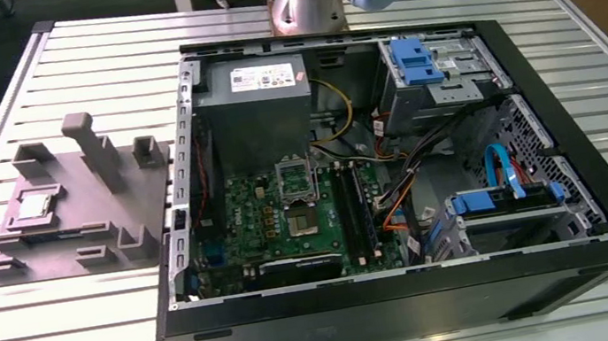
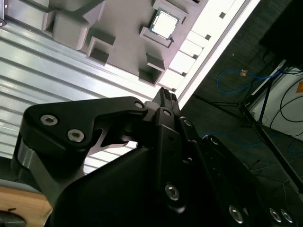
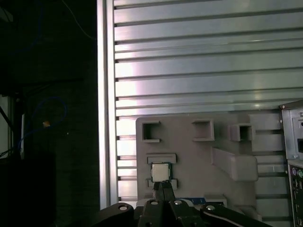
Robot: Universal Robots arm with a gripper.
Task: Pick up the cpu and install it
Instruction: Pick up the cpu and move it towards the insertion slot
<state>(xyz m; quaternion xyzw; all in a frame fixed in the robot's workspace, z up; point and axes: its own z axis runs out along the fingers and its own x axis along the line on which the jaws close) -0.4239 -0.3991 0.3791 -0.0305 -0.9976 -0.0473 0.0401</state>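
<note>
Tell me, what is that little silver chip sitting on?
The cpu lies in a pocket of the grey moulded plate, on the slatted table. The pocket floor beneath is covered.

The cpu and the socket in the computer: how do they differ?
The cpu is a small silvery square; the socket is a larger silver-framed rectangle with a dark centre. The cpu lies on the grey plate outside the case; the socket sits on the board inside. Both lie flat.
</note>
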